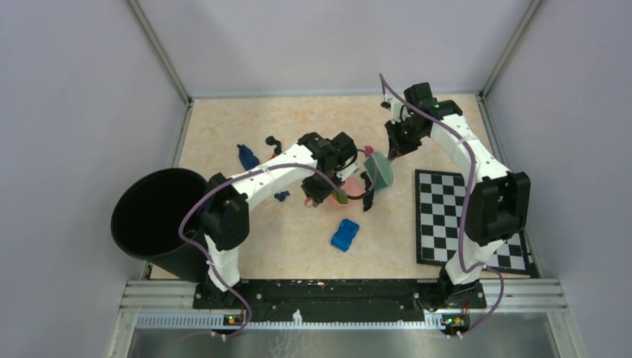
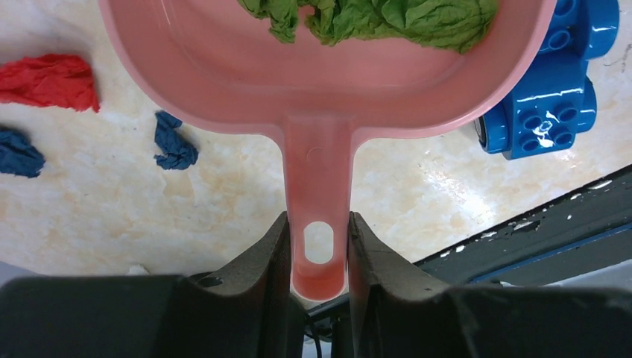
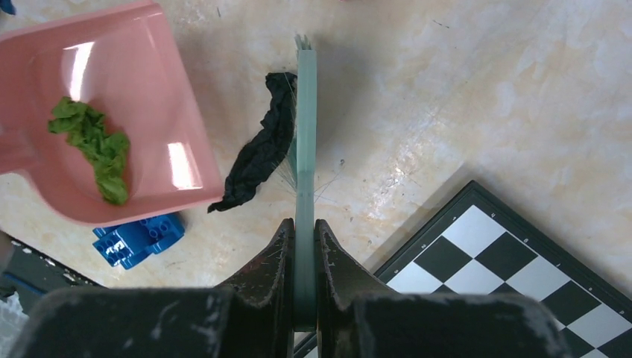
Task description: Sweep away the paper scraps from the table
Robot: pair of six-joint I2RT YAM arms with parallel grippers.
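My left gripper [image 2: 318,224] is shut on the handle of the pink dustpan [image 2: 223,74], which holds a crumpled green scrap [image 2: 387,19]. On the table [image 2: 112,216] left of the pan lie a red scrap [image 2: 48,80] and two dark blue scraps [image 2: 175,142]. My right gripper [image 3: 304,227] is shut on a pale green brush [image 3: 304,149], seen edge-on, its bristles against a black scrap [image 3: 261,153] just off the dustpan's lip [image 3: 186,198]. In the top view the dustpan and brush meet mid-table, with more scraps [image 1: 247,156] to the left.
A bright blue blocky toy [image 1: 345,234] lies just in front of the dustpan. A black-and-white chequered board [image 1: 454,216] lies at the right. A black round bin [image 1: 160,220] stands at the table's front left corner. Grey walls enclose the table.
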